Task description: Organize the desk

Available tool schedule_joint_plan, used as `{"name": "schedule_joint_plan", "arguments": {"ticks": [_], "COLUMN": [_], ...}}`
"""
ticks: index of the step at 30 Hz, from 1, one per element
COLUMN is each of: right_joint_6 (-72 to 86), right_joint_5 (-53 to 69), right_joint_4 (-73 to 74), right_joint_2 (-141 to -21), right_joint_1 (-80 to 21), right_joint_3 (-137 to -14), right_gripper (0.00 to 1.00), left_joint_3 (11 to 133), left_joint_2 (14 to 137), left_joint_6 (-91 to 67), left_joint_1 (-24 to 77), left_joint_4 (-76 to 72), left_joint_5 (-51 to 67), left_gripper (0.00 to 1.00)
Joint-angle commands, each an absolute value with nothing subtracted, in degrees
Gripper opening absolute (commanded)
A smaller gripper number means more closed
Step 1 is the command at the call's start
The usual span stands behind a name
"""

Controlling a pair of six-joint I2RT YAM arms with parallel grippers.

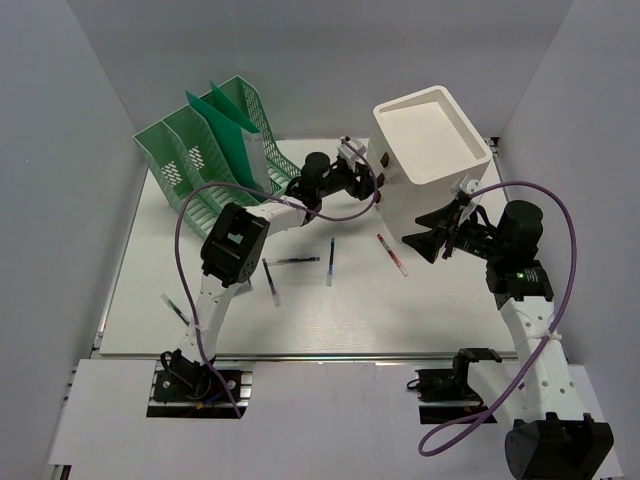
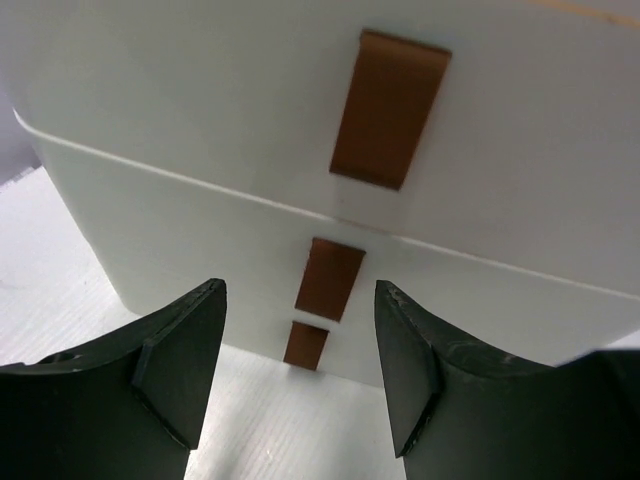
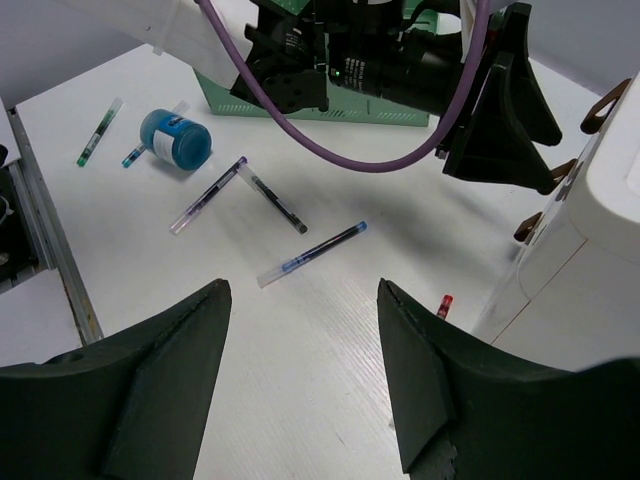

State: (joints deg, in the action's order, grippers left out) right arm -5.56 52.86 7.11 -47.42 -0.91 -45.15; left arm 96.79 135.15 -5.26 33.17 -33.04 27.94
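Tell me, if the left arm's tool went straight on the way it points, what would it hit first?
Most likely the white drawer box: its front fills the view just past the open left tool, with a brown tab dead ahead. Depth is unclear.

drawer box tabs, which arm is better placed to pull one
Probably left: the left fingers, open, face the brown tabs on the drawer box straight on. The right fingers point away, over pens on the desk.
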Motion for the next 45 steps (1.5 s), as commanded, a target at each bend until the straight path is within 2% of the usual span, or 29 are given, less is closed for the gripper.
{"name": "schedule_joint_plan", "arguments": {"ticks": [1, 13, 23, 27, 33, 38, 45], "right_joint_6": [-5.7, -5.5, -5.5, -5.4, -5.7, -6.2, -6.7], "right_joint_5": [53.5, 53.4, 53.3, 53.4, 52.8, 51.4, 50.1], "right_joint_4": [6.4, 6.3, 6.1, 5.9, 5.8, 5.4, 4.7], "right_joint_2": [-46.9, -46.9, -47.2, -47.2, -47.1, -47.3, -47.5], "right_joint_1": [-0.7, -0.6, 1.0, 1.1, 1.2, 1.4, 1.8], "right_joint_3": [-46.1, -46.1, -45.9, -45.7, -45.4, -44.9, -43.9], "right_gripper": [0.66, 0.66, 0.66, 0.66, 0.66, 0.66, 0.67], "left_joint_3": [100.5, 103.0, 102.4, 102.1, 96.8, 92.3, 83.0], "left_joint_2": [136.4, 138.7, 138.7, 138.4, 135.4, 131.2, 125.9], "left_joint_6": [-5.7, -6.6, -7.6, -7.7, -8.2, -8.5, -8.4], "left_joint_1": [33.3, 33.3, 33.3, 33.3, 32.8, 32.3, 30.7], "left_joint_4": [-33.4, -33.3, -35.4, -35.9, -38.6, -40.7, -43.1], "left_joint_5": [29.3, 29.3, 29.8, 29.8, 29.3, 29.6, 29.7], "left_gripper": [0.70, 0.61, 0.41, 0.29, 0.18, 0.03, 0.00]}}
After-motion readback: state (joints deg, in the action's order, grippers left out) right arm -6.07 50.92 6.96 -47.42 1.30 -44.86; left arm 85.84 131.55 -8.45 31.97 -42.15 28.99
